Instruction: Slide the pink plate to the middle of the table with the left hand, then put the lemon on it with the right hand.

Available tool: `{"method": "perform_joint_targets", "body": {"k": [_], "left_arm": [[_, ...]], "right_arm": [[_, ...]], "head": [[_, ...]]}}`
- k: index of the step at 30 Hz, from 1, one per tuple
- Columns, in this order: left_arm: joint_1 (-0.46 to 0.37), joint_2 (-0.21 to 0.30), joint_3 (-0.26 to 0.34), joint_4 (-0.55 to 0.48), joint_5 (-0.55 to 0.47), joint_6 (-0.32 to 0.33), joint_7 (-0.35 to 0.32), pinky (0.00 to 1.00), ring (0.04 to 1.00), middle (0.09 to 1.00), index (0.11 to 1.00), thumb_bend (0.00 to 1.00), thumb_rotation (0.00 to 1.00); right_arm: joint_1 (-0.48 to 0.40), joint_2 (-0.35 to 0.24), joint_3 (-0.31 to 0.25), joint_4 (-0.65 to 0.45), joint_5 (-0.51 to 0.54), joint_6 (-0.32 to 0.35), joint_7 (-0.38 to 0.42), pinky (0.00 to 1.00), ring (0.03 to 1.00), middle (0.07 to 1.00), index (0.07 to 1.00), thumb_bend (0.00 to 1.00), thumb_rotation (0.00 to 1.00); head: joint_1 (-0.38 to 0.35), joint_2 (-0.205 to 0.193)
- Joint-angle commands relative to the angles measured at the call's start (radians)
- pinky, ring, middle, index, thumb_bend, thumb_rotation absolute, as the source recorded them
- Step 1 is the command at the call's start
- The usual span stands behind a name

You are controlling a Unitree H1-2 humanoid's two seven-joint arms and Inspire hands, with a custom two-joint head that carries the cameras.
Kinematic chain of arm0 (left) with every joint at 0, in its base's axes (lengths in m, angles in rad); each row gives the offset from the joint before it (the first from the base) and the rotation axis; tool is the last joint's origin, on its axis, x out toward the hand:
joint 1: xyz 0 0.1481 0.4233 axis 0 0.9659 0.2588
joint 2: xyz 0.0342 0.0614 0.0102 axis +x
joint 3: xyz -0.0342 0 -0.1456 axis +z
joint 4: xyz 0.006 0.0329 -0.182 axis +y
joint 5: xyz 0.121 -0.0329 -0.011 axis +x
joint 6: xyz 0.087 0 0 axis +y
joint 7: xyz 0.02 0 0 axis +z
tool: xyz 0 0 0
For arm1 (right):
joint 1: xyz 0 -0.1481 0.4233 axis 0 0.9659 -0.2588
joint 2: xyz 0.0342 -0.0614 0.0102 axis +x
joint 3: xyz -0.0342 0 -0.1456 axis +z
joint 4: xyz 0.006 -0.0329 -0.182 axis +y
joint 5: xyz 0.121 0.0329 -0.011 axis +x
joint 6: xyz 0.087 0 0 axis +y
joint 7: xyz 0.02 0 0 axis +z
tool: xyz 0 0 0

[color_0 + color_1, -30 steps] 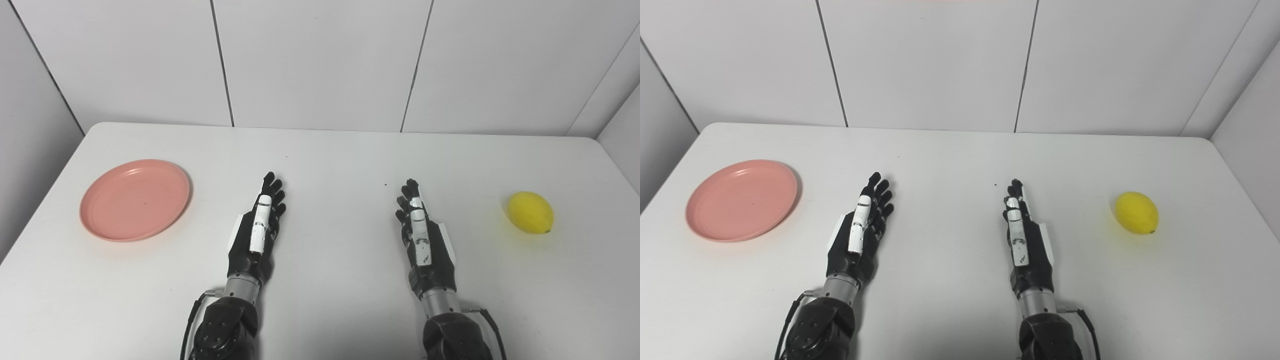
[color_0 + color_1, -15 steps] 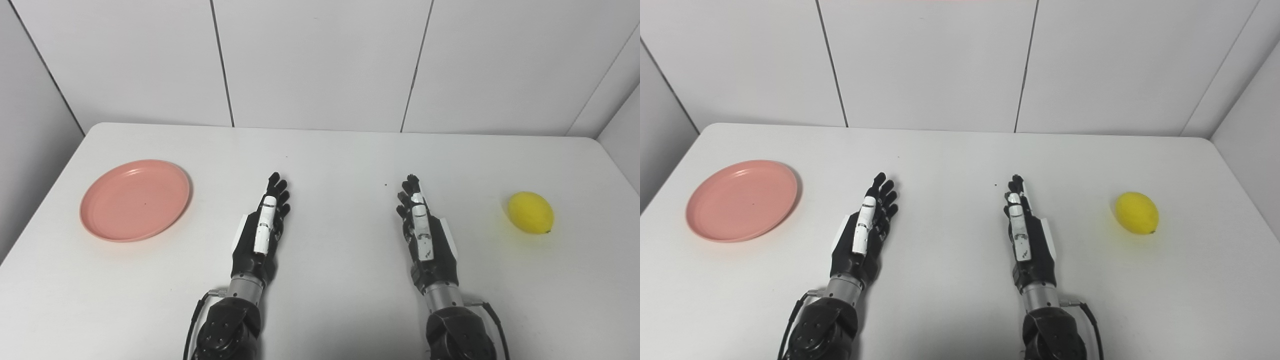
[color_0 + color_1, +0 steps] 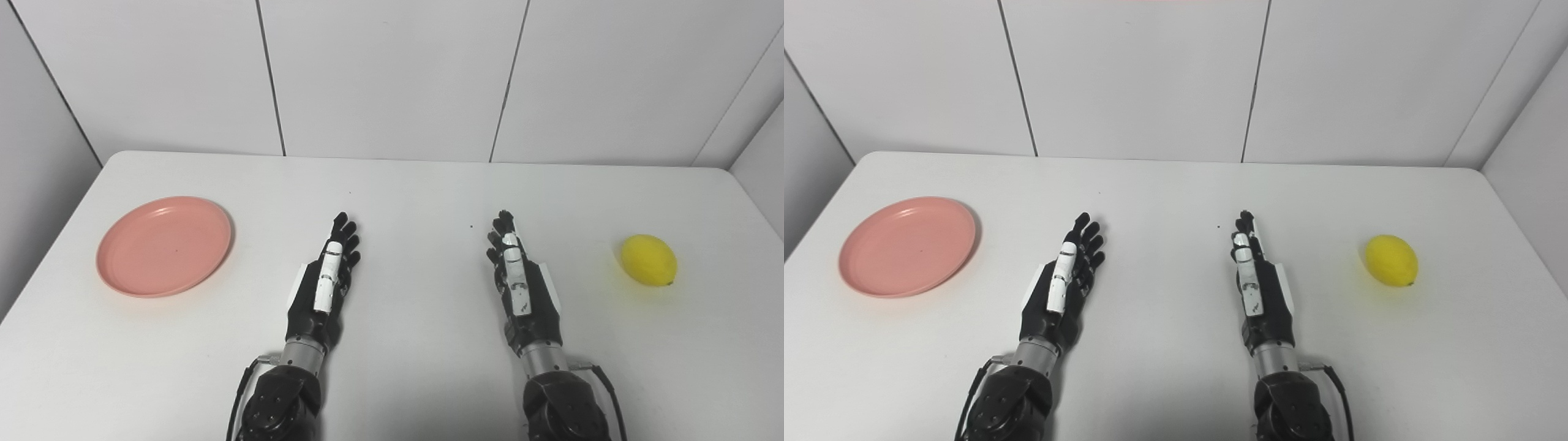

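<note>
Nothing of the job was done at this point, as far as I could judge: the pink plate (image 3: 164,245) sat at the far left of the white worktop (image 3: 404,184), well away from the middle, and the lemon (image 3: 649,260) lay alone at the far right, so both the slide and the placing were left to do. My left hand (image 3: 323,286) was stretched out flat near the middle of the worktop, fingers straight and a little apart, holding nothing and well apart from the plate. My right hand (image 3: 520,288) lay the same way, extended and empty, with a clear gap between it and the lemon. The plate looked shallow and round, with a low raised rim and a smooth, bare inside. The lemon was bright yellow, oval, lying on its side with a small dark nub at its near end.
</note>
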Motion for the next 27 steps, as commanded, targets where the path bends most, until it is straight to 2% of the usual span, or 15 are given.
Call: {"method": "perform_joint_targets", "body": {"k": [1, 9, 14, 18, 22, 27], "left_arm": [[-0.021, -0.004, 0.003, -0.003, -0.006, -0.015, -0.008, 1.00, 1.000, 1.000, 1.000, 0.50, 1.00], [-0.032, -0.008, 0.010, 0.019, -0.008, -0.039, -0.011, 1.00, 1.000, 1.000, 1.000, 0.51, 1.00], [-0.035, -0.009, 0.003, 0.028, 0.002, -0.050, -0.012, 1.00, 1.000, 1.000, 1.000, 0.51, 1.00], [-0.036, -0.017, 0.004, 0.036, 0.006, -0.063, -0.004, 1.00, 1.000, 1.000, 1.000, 0.50, 1.00], [-0.037, -0.019, 0.001, 0.044, 0.016, -0.074, 0.000, 1.00, 1.000, 1.000, 1.000, 0.50, 1.00], [-0.036, -0.027, -0.005, 0.069, 0.041, -0.108, 0.016, 1.00, 1.000, 1.000, 1.000, 0.51, 1.00]], "right_arm": [[-0.041, -0.003, 0.000, -0.017, 0.000, -0.044, 0.013, 1.00, 1.000, 1.000, 1.000, 0.67, 1.00], [-0.049, -0.008, -0.001, -0.017, 0.005, -0.026, 0.015, 1.00, 1.000, 1.000, 1.000, 0.68, 1.00], [-0.040, -0.013, -0.008, -0.021, 0.011, -0.038, 0.015, 1.00, 1.000, 1.000, 1.000, 0.66, 1.00], [-0.036, -0.020, -0.011, -0.017, 0.018, -0.045, 0.018, 1.00, 1.000, 1.000, 1.000, 0.65, 1.00], [-0.025, -0.021, -0.007, -0.011, 0.021, -0.055, 0.019, 1.00, 1.000, 1.000, 1.000, 0.65, 0.99], [0.003, -0.026, 0.003, -0.006, 0.026, -0.074, 0.034, 1.00, 1.000, 0.998, 1.000, 0.68, 0.96]], "head": [[0.002, -0.001], [-0.001, 0.006], [0.009, 0.007], [0.023, -0.012], [0.051, -0.015], [0.130, -0.051]]}}
